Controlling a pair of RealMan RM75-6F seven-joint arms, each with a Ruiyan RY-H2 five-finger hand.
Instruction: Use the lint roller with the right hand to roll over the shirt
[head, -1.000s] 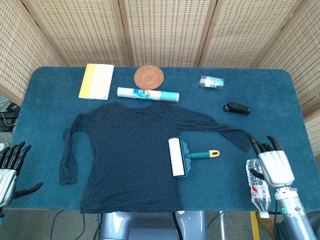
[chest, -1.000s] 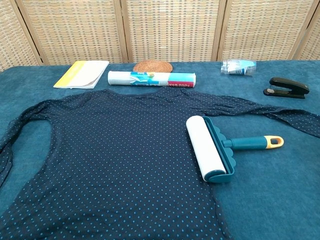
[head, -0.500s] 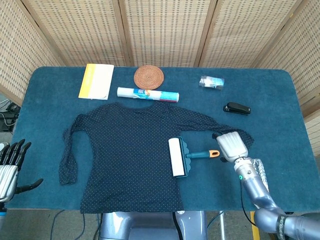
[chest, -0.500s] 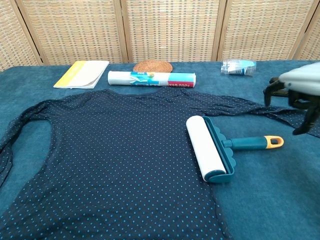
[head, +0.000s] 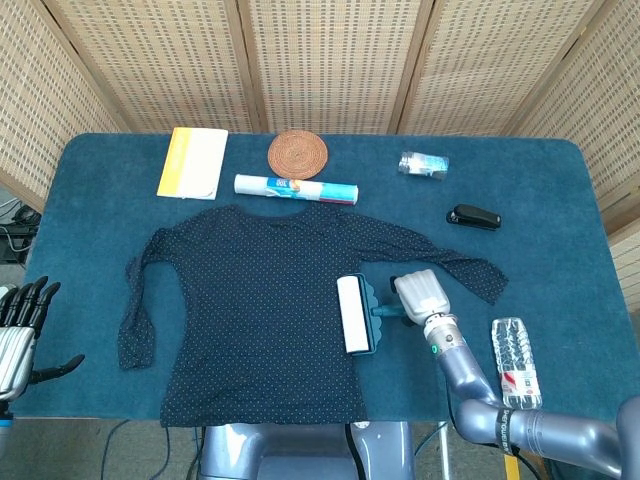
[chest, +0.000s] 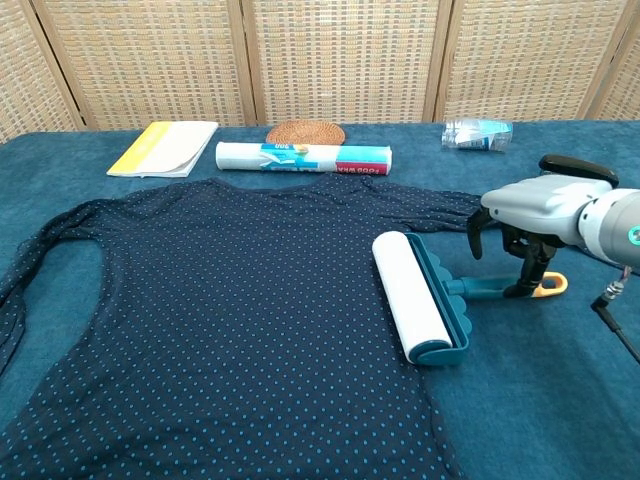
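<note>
- My right hand (chest: 530, 225) has moved in from the table edge and now sits over the handle of the lint roller (chest: 425, 295), fingers curled down around it but apart, not yet clamped.
- The lint roller lies unmoved on the shirt (head: 260, 310), at its right hem.
- Judgement: reach done; grasp comes next.
- My left hand (head: 20, 325) idles spread, well left of the shirt.

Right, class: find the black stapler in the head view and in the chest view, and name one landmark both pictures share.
Head view: the black stapler lies right of centre on the blue table, above the shirt's sleeve end.
Chest view: the stapler sits at the right edge, partly hidden behind the right robot hand.
Shared landmark: the lint roller, lower left of it in both.
</note>
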